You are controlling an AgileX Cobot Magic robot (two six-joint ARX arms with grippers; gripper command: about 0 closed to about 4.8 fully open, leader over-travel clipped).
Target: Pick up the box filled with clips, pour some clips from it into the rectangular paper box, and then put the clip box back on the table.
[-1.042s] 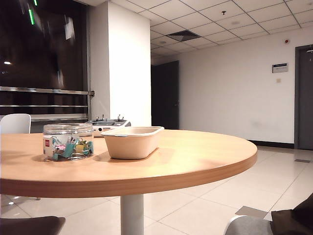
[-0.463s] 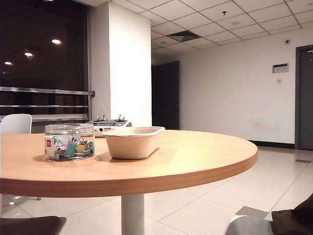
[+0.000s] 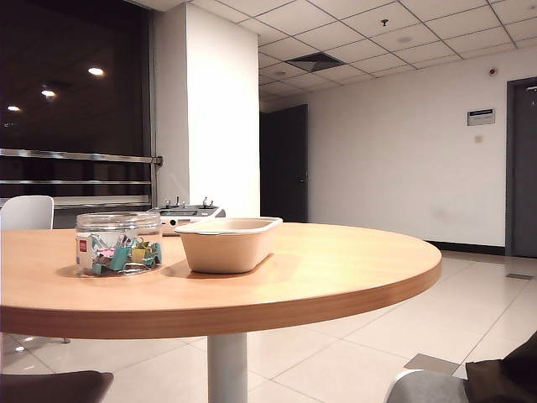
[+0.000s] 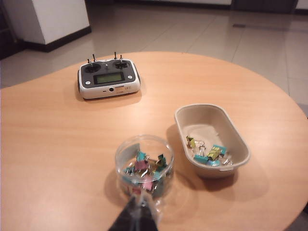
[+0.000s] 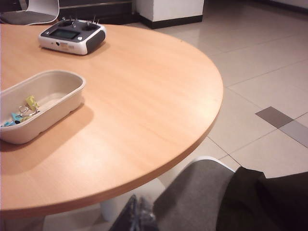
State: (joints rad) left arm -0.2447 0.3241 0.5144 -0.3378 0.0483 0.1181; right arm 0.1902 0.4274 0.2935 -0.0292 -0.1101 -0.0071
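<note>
Our left gripper (image 4: 136, 217) is pressed together, hovering short of the jar of clips (image 4: 144, 166). Our right gripper (image 5: 136, 215), also pinched together, hangs off the table (image 5: 144, 96) edge. The jar stands at the tray's (image 3: 228, 243) nine o'clock; a few clips (image 4: 208, 153) lie inside the tray.

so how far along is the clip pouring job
Looks finished: some clips lie in the paper box, and the jar stands upright on the table beside it. Nothing is in hand: left gripper and right gripper are shut, empty, clear of both.
</note>
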